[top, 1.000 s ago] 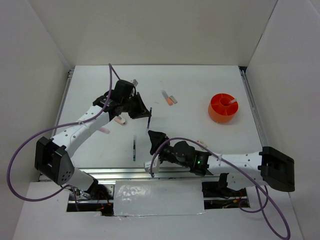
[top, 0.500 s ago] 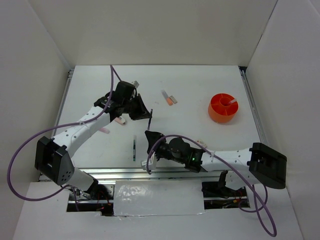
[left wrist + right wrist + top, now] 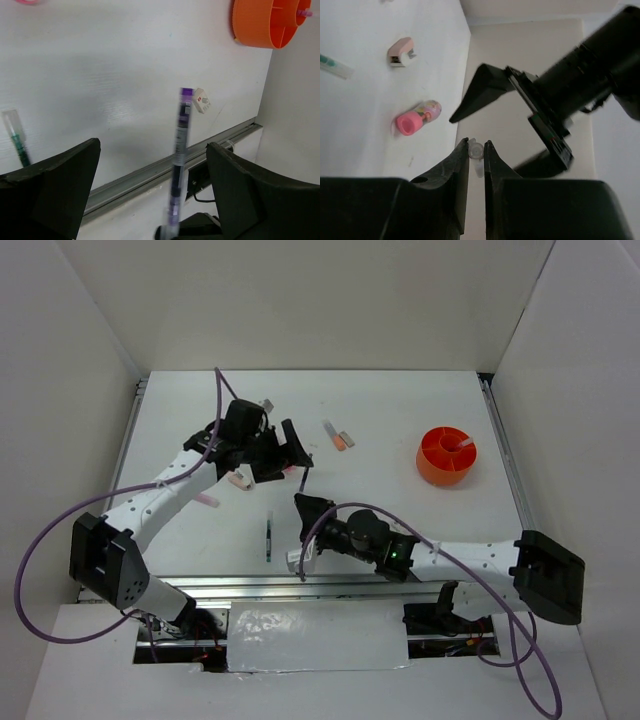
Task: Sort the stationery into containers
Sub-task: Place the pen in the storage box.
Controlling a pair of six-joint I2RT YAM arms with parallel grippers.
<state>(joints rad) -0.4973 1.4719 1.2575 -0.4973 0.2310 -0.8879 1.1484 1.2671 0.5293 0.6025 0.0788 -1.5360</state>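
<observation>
The lilac pen (image 3: 181, 130) is held roughly level above the table, between the wide-apart fingers of my left gripper (image 3: 152, 150), which is open and touches nothing. My right gripper (image 3: 476, 145) is shut on the pen's pale end (image 3: 477, 150). From above, the right gripper (image 3: 305, 506) sits just below the left gripper (image 3: 292, 454), with the pen (image 3: 303, 480) between them. The round orange tub (image 3: 446, 455) stands far right with a small item inside. A pink stubby tube (image 3: 417, 116) and a pink eraser-like block (image 3: 401, 51) lie on the table.
A thin green pen (image 3: 269, 535) lies near the front rail. A short pen and a small block lie mid-table, towards the back. A small white block (image 3: 201, 100) rests near the front edge. White walls close in the table on three sides.
My left gripper has opened and let go of the lilac pen. My right gripper has moved up to the pen and shut on its pale end.
</observation>
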